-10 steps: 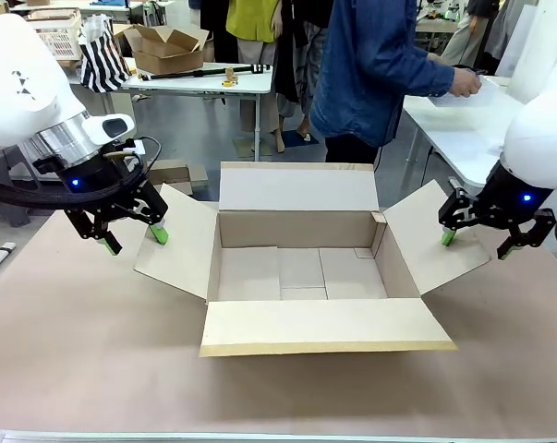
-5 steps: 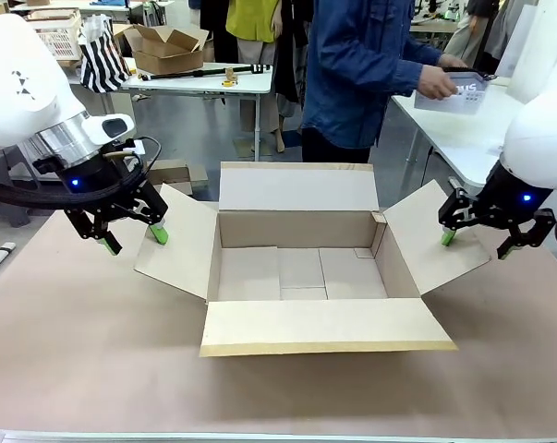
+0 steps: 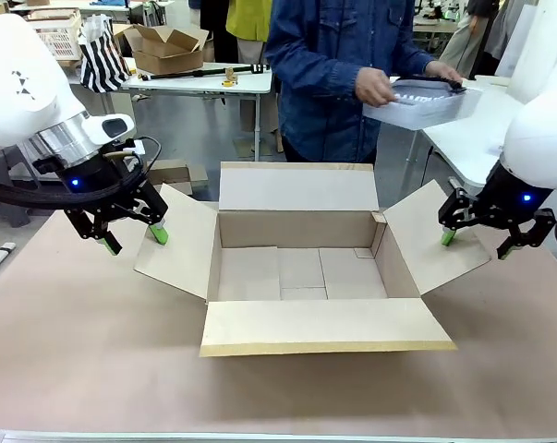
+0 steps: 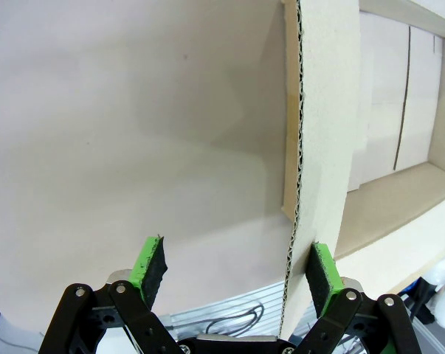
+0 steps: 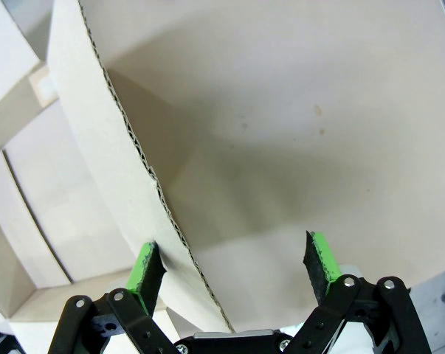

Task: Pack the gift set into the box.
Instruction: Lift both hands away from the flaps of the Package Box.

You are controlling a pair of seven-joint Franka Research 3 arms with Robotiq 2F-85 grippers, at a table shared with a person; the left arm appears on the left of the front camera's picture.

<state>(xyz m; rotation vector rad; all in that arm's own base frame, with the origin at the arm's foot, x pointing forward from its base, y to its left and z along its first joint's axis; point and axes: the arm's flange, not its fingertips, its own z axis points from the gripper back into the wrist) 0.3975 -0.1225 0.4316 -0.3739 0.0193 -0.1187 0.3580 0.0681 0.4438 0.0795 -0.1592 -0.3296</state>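
Tabletop [image 3: 75,351], open box [image 3: 296,217], person [image 3: 338,83] now holding basket [image 3: 417,103], left fingers [image 3: 158,234] wide, right fingers [image 3: 448,237] wide

I see a shared lab workspace: my brown-covered worktop [image 3: 75,360] near, white worktops [image 3: 213,85] far behind carrying an open carton [image 3: 167,48], a lattice crate [image 3: 61,35], a striped bag [image 3: 102,63]; people [image 3: 338,83] stand between them.

Person [image 3: 333,55] turned from side surface [image 3: 467,138] to face box [image 3: 301,268]; gift set [image 3: 424,103] lifted off it, now carried in both hands [image 3: 375,89], above far edge.
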